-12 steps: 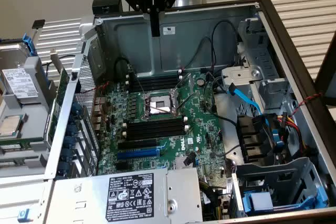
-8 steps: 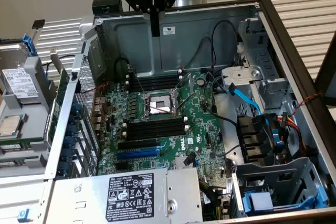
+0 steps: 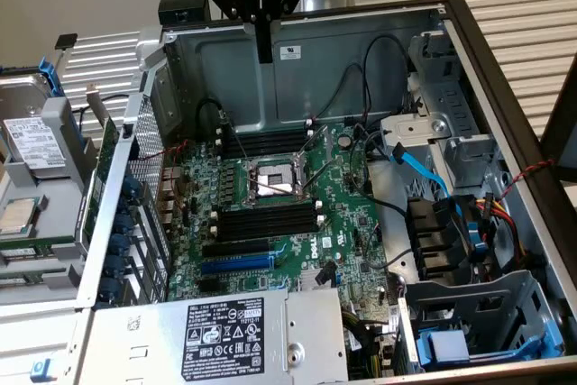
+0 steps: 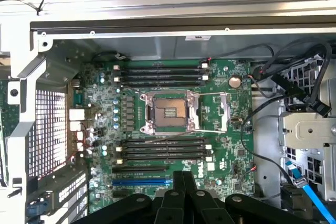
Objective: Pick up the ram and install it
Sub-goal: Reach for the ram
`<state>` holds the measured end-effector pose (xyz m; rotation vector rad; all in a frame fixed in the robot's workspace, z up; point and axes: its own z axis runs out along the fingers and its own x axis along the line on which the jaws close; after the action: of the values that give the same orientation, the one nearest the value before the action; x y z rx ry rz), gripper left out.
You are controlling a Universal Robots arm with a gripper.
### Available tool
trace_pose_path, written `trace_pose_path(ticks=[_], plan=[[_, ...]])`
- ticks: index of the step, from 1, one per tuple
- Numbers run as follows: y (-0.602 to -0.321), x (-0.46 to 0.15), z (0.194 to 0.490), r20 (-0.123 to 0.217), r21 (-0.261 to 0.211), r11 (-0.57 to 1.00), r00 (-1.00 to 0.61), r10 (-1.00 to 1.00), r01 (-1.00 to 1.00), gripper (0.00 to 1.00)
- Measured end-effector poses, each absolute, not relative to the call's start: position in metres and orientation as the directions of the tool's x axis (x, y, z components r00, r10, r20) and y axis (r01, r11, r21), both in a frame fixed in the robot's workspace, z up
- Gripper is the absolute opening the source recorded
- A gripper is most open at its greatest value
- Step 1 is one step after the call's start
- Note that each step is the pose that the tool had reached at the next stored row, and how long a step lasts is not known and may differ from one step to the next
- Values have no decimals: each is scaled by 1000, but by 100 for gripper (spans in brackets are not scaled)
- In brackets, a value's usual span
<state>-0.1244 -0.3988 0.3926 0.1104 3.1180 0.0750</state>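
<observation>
My gripper (image 3: 263, 50) hangs high over the back wall of the open computer case (image 3: 361, 47), its black fingers (image 4: 183, 182) pressed together with nothing between them. Below it lies the green motherboard (image 3: 347, 223) with an open CPU socket (image 3: 273, 182). Two banks of long black memory slots (image 3: 266, 143) (image 3: 268, 218) flank the socket, and all look bare (image 4: 160, 149). A long thin green board (image 3: 101, 182) stands on edge outside the case, at the exterior view's left. I cannot tell whether it is the ram.
A silver power supply (image 3: 225, 331) covers the near end of the case. Black cables and a blue data cable (image 3: 424, 173) run along the exterior view's right, beside metal drive cages (image 3: 478, 313). A hard drive (image 3: 32, 142) and other parts lie outside at the left.
</observation>
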Motion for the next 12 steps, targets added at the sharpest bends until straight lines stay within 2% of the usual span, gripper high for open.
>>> trace_pose_path(ticks=[12], plan=[[-399, -140, 393, -19, 49, 996, -997, 71, 70, 11]])
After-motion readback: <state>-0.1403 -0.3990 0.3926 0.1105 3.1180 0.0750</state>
